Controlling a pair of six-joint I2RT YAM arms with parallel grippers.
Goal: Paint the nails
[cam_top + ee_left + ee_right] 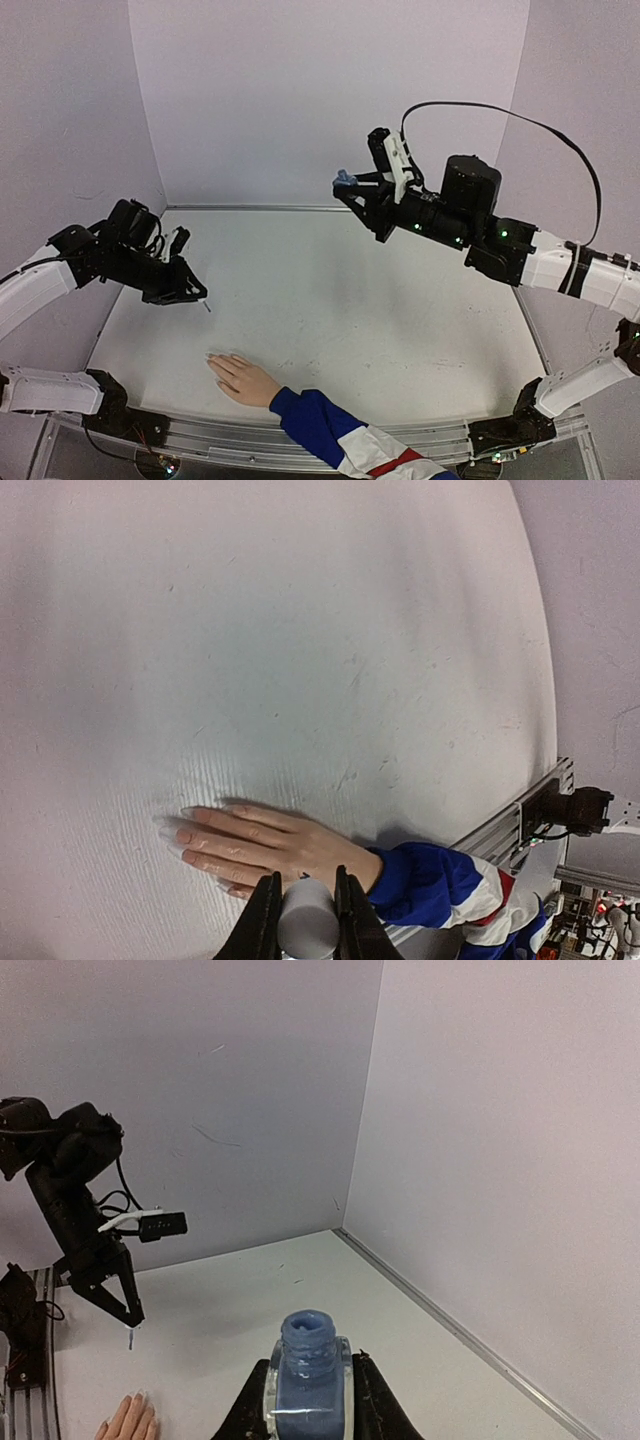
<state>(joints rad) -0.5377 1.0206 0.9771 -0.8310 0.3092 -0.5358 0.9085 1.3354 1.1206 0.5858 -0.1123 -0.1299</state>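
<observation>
A pale hand (245,380) in a blue, white and red sleeve (335,430) lies flat, palm down, at the near edge of a white surface (380,300), with its fingers pointing left. The nails (168,825) at the fingertips look pale and bare. No blue colour shows on them, though they are too small to be sure.

The left arm (110,255) hangs above the surface's left side. Its jaws are closed tight on a pale round cap (307,920). A thin brush (207,307) points down from below the jaws. The brush tip is in the air, clear of the surface, beyond the fingertips and not touching them.

The right arm (470,215) reaches in from the right and is raised high toward the back wall. Its jaws are clamped around a small blue bottle (305,1380). The bottle is upright, with its neck open and uncapped.

Judging from this, the preparation is finished: the bottle is open, and the brush is out and in hand. The painting itself appears not yet begun. What remains is bringing the brush down to each nail in turn. Whether the brush carries polish cannot be told.
</observation>
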